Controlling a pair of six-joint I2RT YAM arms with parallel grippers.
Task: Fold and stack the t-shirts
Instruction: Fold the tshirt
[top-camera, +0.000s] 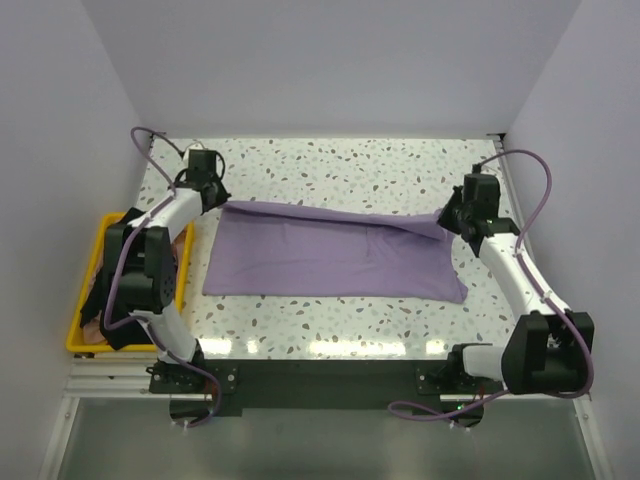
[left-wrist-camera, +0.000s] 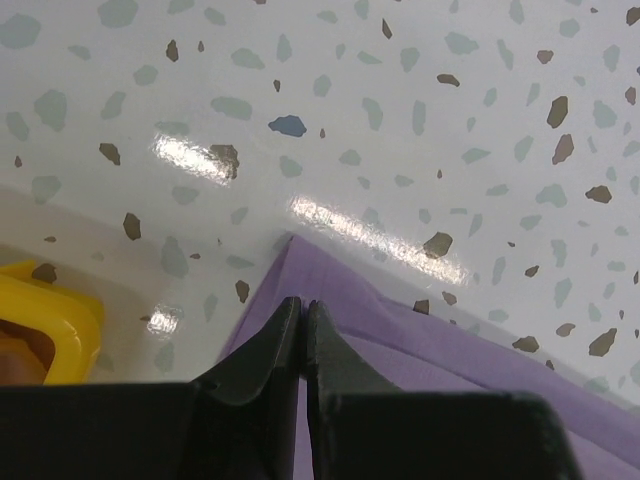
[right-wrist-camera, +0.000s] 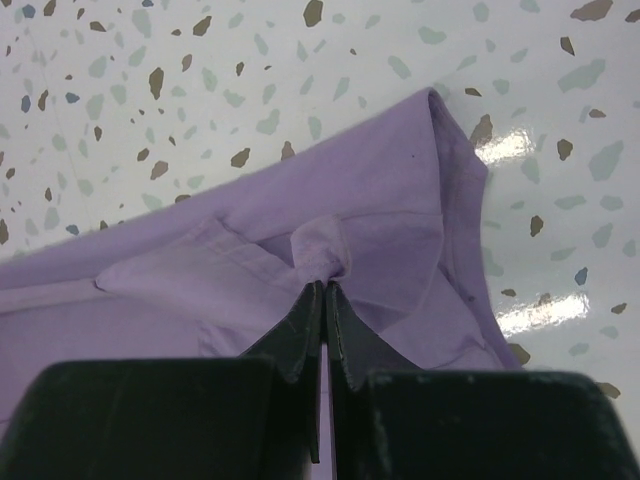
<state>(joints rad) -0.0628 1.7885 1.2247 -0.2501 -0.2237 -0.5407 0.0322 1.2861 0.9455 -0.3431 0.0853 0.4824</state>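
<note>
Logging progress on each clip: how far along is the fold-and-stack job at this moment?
Done: the pale lavender fabric t-shirt lies spread as a rough rectangle on the speckled table. In hand: the left gripper and right gripper each pinch a far corner, the far edge stretched between them. Left: completing the fold and stacking; no folded stack shows yet.

Bright, even overhead light leaves white glare streaks on the glossy table (left-wrist-camera: 400, 120) (the close fingers (left-wrist-camera: 270, 350) look soft).

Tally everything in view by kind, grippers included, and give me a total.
Pale lavender fabric t-shirt: 1
Yellow plastic crate: 1
Black two-finger grippers: 2, the left gripper and the right gripper
Total: 4
</note>
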